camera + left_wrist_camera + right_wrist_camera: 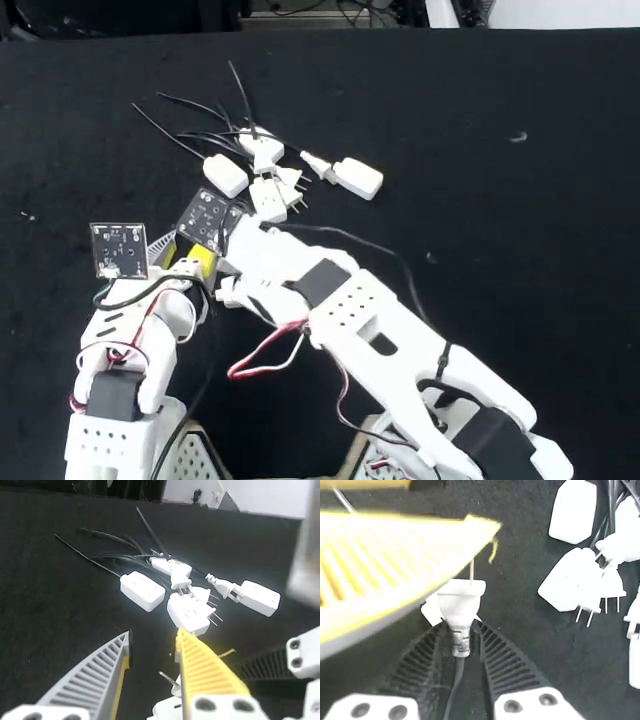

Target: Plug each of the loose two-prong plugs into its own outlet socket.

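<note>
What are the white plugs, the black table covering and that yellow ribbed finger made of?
The plugs look like smooth moulded plastic with a slight sheen; their prongs glint like bare metal. The table covering seems matte black cloth, perhaps felt: no reflections, lint specks cling. The yellow finger looks like printed plastic, judging by its fine ribs.

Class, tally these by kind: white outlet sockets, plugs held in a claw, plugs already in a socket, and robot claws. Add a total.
White outlet sockets: 4
Plug held in a claw: 1
Plug already in a socket: 1
Robot claws, left and right: 2
Total: 8
</note>
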You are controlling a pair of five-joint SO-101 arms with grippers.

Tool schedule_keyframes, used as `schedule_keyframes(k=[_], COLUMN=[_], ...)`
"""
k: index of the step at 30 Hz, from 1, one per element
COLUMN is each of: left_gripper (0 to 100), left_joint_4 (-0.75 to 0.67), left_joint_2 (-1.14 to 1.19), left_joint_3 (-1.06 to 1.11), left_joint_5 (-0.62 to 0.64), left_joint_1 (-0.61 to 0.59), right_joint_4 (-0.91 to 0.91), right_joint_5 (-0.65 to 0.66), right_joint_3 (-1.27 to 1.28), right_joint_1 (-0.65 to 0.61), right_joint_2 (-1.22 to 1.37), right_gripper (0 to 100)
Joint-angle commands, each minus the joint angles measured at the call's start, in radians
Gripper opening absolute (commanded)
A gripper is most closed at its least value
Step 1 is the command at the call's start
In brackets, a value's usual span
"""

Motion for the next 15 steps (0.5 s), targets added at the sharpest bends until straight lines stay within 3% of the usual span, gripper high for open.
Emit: schedule_keyframes(k=[1, 15], left_gripper=[16, 16], left_joint_4=[-0.031, -0.021], left_joint_2=[-0.008, -0.008], left_joint_3=[0.002, 0.005], left_joint_5=[0.002, -0.054], left_joint_1=[-0.007, -0.008], right_joint_4=[0.048, 0.071], right_joint_5=[-0.009, -0.009], right_joint_3=[-0.101, -0.13], right_joint_1=[-0.02, -0.025], right_joint_2=[-0.053, -0.104], right_gripper=[1.1, 1.1])
